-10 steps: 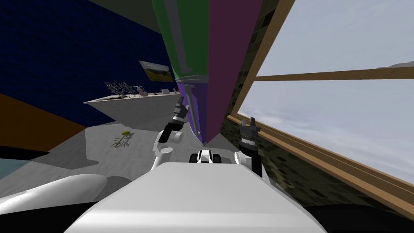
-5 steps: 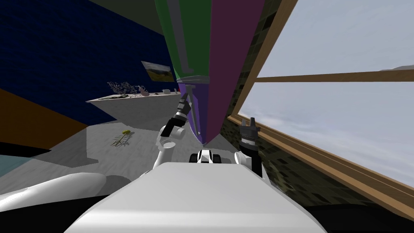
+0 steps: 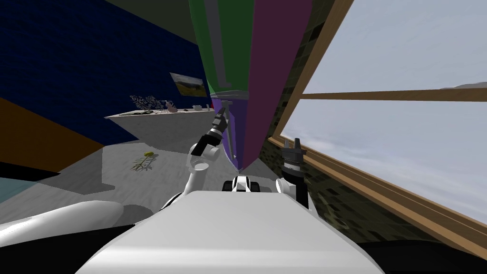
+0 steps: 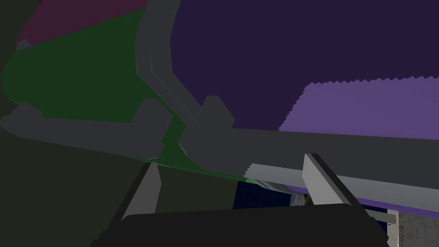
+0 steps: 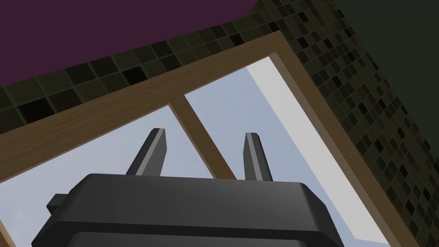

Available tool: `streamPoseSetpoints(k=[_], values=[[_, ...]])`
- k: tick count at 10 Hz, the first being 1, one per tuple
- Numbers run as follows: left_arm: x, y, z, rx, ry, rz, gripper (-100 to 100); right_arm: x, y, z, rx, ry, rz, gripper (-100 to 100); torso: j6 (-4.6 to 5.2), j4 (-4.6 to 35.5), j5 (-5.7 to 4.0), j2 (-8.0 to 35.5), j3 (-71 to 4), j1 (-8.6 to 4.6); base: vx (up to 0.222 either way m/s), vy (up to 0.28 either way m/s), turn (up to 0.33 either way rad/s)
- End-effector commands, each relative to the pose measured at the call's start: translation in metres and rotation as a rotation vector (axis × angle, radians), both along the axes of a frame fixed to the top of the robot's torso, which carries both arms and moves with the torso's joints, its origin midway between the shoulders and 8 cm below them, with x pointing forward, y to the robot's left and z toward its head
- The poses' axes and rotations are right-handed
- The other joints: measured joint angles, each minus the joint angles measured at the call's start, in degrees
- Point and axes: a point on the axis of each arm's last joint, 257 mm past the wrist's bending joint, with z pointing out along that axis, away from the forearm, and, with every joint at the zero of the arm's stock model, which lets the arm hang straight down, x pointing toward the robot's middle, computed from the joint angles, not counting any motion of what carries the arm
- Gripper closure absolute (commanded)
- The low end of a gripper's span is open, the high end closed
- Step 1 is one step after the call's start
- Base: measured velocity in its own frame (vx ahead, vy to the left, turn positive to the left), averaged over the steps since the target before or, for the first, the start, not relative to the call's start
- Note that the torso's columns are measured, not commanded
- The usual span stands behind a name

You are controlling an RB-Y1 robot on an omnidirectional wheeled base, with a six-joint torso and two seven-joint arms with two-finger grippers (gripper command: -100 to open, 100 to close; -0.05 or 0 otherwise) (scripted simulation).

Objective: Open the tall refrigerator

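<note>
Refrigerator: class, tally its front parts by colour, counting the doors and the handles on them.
Green door: 1
Purple door: 1
Grey handles: 2
Total: 4

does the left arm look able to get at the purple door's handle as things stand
Probably yes: the left gripper is right at the grey handle on the purple door, fingers open, the bar lying across their gap, nothing between.

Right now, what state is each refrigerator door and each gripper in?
Green upper door of the tall refrigerator: looks shut.
Purple lower door: looks shut.
Left gripper: open, at the lower door's grey bar handle, not clamped on it.
Right gripper: open, empty.
</note>
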Motion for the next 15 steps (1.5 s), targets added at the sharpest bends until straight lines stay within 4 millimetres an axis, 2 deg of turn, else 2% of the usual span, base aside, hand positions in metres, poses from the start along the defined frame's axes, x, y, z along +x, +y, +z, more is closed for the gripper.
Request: streamPoseSetpoints(k=[1,3,6,15], values=[[-0.003,-0.010,0.025,0.006,-0.043,-0.018,-100,0.000,0.000,0.000,0.000,0.000,0.000,0,0.06,0.1,-0.05,-0.1,-0.2,-0.04,-0.002,-0.007,-0.021],[0.002,-0.017,0.026,0.027,-0.019,-0.017,-100,0.000,0.000,0.000,0.000,0.000,0.000,0,0.02,0.0,-0.01,-0.2,-0.2,0.04,0.016,-0.002,-0.015],[0.002,-0.031,0.046,0.051,-0.037,-0.028,-100,0.000,0.000,0.000,0.000,0.000,0.000,0,-0.54,-0.2,0.50,0.7,0.6,0.86,0.041,-0.012,0.014],[0.009,-0.065,0.085,0.182,-0.020,-0.003,-100,0.000,0.000,0.000,0.000,0.000,0.000,0,-0.30,-0.2,0.26,0.2,0.2,0.39,0.008,0.013,0.015]])
